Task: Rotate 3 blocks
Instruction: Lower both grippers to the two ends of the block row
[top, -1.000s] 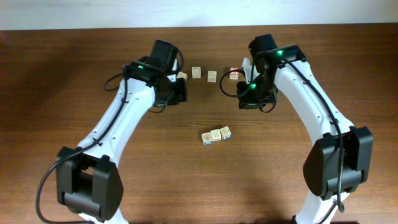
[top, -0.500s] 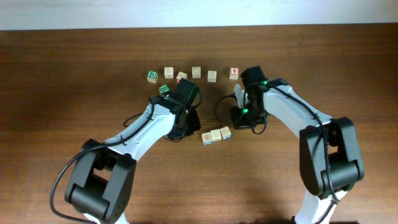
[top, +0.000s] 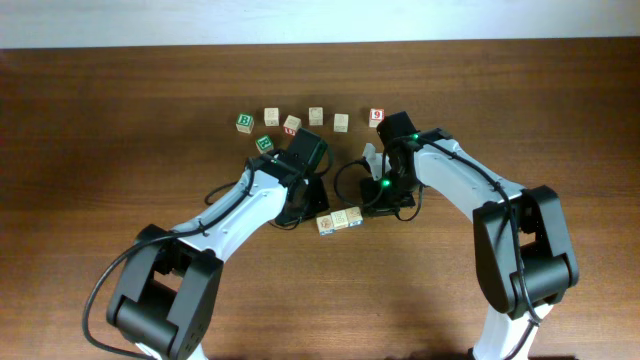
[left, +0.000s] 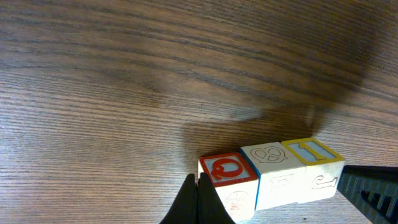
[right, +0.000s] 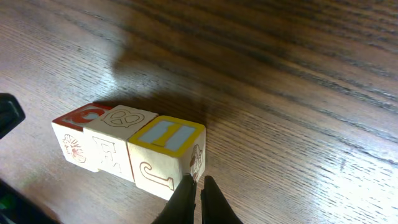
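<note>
Brown table (top: 560, 120): both arms (top: 230, 205) bent inward, closed fingers (left: 186, 208) flanking the blocks (top: 340, 220).

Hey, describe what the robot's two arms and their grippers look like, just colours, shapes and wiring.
The left arm and right arm are alike: smooth white links between chunky black joint housings. Thin black cables loop loosely along them. Small green lights glow on the right arm. The left gripper and right gripper each end in two slim, dark, tapered fingers.
</note>
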